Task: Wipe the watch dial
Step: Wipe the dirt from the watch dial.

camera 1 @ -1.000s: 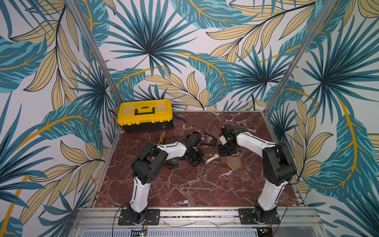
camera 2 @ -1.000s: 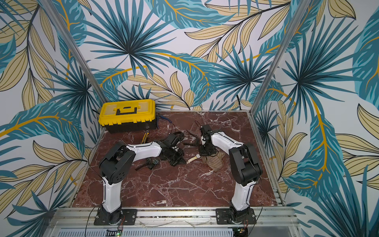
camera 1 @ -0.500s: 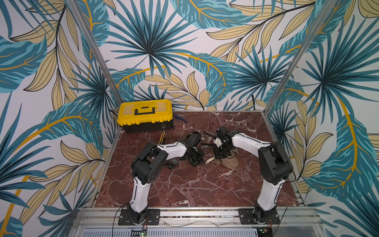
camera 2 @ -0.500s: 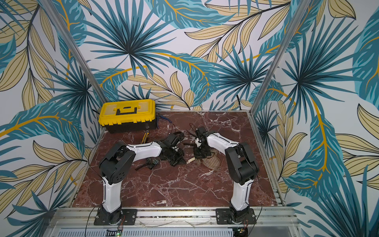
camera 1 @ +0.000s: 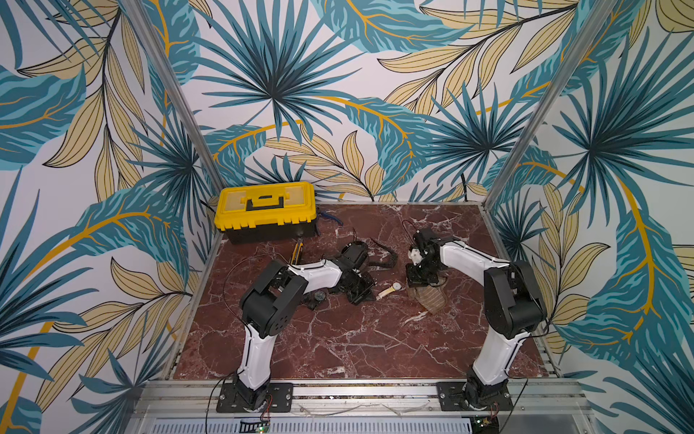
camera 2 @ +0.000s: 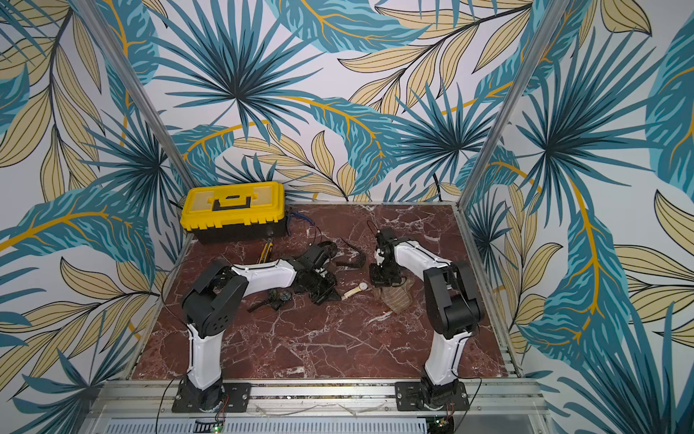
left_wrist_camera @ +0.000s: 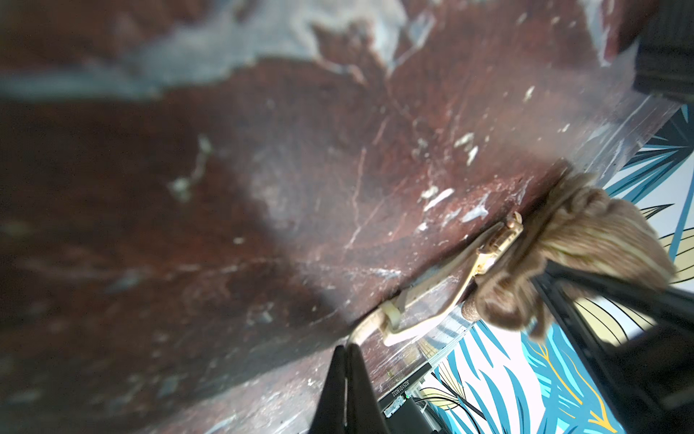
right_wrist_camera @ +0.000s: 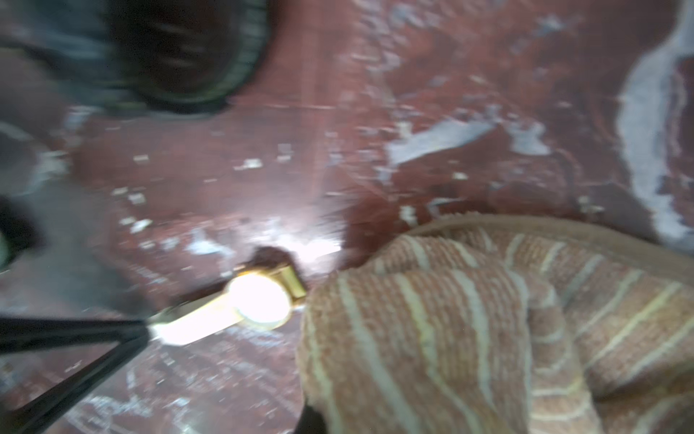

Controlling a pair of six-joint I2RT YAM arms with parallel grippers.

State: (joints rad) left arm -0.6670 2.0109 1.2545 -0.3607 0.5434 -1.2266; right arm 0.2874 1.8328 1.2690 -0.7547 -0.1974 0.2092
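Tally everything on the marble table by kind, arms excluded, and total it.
Watches: 2, cream-strapped watch, dark watch
Striped cloth: 1
Yellow toolbox: 1
Yellow-handled tool: 1
Black strap, possibly another watch: 1
Blue item by the toolbox, unclear: 1
Total: 7

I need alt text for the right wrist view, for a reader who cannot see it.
A gold watch with a glaring dial lies on a red marble table, its pale strap pinched by the left gripper. A brown striped cloth bunches beside the dial.
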